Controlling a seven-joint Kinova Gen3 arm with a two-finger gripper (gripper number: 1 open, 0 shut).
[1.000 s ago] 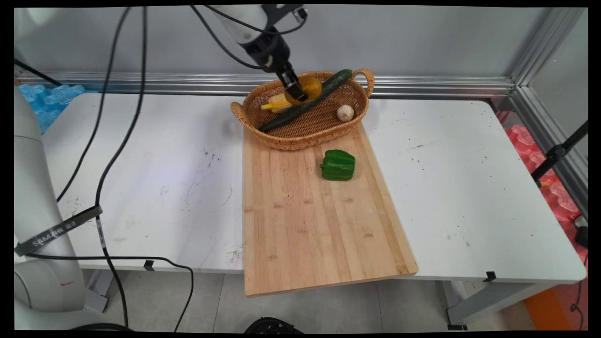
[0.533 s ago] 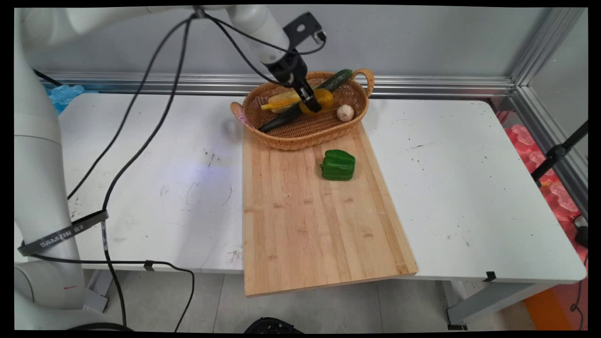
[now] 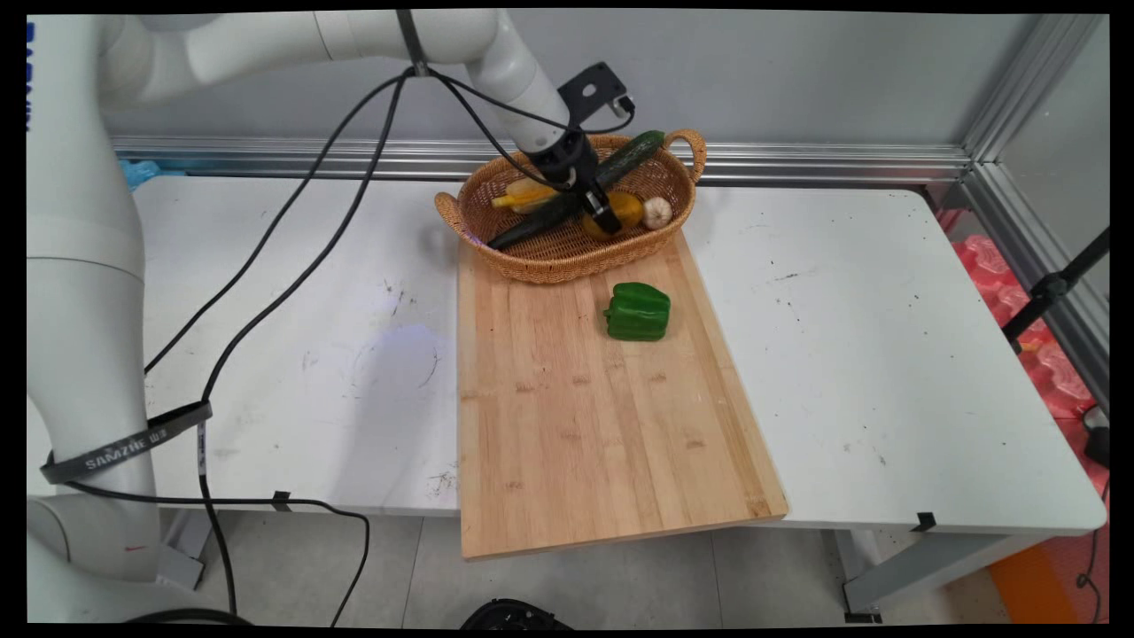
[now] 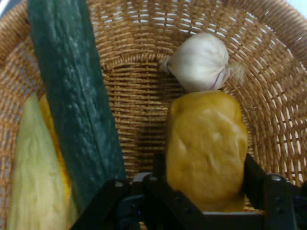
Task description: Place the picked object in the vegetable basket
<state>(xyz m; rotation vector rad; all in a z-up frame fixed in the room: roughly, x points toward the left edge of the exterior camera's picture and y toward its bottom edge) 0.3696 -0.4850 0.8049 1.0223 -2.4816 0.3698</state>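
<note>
Clamping a yellow pepper (image 4: 206,148) between its two black fingers (image 4: 160,165), the gripper (image 3: 605,209) reaches down into the wicker basket (image 3: 549,257) at the upper middle of the main frame. In the hand view the yellow pepper fills the lower centre, a finger pressed on each side of it, and its far end meets or nearly meets a garlic bulb (image 4: 200,61) lying just above it in the picture. In the main view the yellow pepper (image 3: 623,209) sits low inside the basket, just left of the garlic bulb (image 3: 656,211).

A long dark green cucumber (image 3: 567,190) lies diagonally across the basket, from lower left up to the rim at upper right, passing behind the gripper. An ear of corn (image 3: 523,193) lies to the upper left of the cucumber; in the hand view the corn (image 4: 33,167) runs along the left edge beside the cucumber (image 4: 76,96).

The basket rests on the far end of a wooden cutting board (image 3: 585,425) that runs down the middle of the white table (image 3: 886,354). A green bell pepper (image 3: 638,311) lies on the board, just below the basket and apart from it. Black cables (image 3: 292,230) hang from the arm across the left of the frame.
</note>
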